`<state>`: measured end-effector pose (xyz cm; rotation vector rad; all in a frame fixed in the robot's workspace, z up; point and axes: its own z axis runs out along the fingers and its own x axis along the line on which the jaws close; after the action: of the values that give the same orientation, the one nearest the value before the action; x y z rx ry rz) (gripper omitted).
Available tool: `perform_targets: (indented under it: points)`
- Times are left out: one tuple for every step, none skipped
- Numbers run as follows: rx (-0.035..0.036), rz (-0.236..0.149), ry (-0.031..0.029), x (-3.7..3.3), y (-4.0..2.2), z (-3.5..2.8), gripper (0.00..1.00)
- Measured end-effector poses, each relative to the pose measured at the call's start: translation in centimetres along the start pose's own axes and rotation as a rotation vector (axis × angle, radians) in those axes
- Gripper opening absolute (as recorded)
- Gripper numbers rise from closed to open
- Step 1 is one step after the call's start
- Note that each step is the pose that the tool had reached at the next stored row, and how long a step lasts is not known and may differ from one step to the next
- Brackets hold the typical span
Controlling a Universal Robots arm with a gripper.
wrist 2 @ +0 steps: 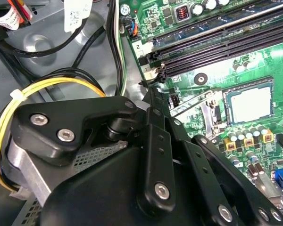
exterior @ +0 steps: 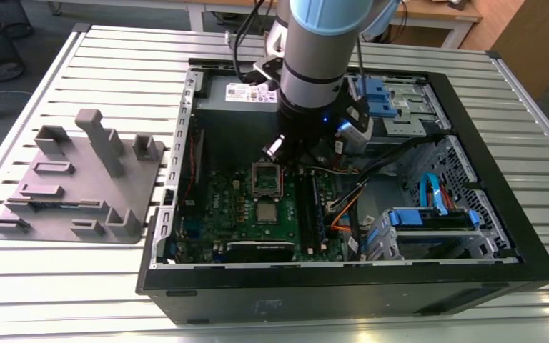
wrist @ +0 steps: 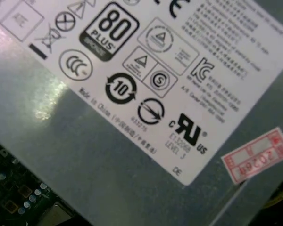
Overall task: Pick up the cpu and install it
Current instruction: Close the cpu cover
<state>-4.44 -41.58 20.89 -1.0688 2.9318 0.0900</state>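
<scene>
The cpu (exterior: 268, 211) (wrist 2: 248, 104) lies flat in its socket on the green motherboard (exterior: 226, 207) inside the open computer case (exterior: 503, 236) — the gripper (exterior: 289, 151) hangs above the board, its jaws are closed.

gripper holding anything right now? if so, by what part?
No: the jaws are closed on nothing. The cpu lies flat in its socket on the green board, apart from the gripper linkage, so it isn't held.

Uneven light, with the inside of the case in shadow; glare on the grey metal casing (wrist: 61, 117), whose label is blurred.
</scene>
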Motion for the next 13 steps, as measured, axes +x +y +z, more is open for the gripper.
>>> perform_targets:
  points:
    - [0.0004, 0.0, 0.0002, 0.02, -0.01, -0.06, 0.11]
    - [0.0005, 0.0, 0.0003, 0.03, -0.02, -0.14, 0.11]
    - [0.0005, 0.0, 0.0003, 0.04, -0.03, -0.23, 0.11]
    - [0.0005, 0.0, 0.0003, 0.06, -0.05, -0.33, 0.11]
    - [0.0005, 0.0, 0.0004, 0.07, -0.06, -0.42, 0.11]
    - [0.0005, 0.0, 0.0003, 0.08, -0.07, -0.49, 0.11]
    - [0.0005, 0.0, 0.0003, 0.09, -0.09, -0.56, 0.11]
    - [0.0005, 0.0, 0.0004, 0.1, -0.11, -0.63, 0.11]
    - [0.0005, 0.0, 0.0003, 0.12, -0.13, -0.69, 0.11]
    - [0.0005, 0.0, 0.0002, 0.14, -0.16, -0.74, 0.11]
    - [0.0004, 0.0, 0.0001, 0.17, -0.19, -0.81, 0.11]
    - [0.0004, 0.0, 0.0002, 0.2, -0.23, -0.88, 0.11]
    - [0.0005, 0.0, 0.0003, 0.24, -0.27, -0.95, 0.11]
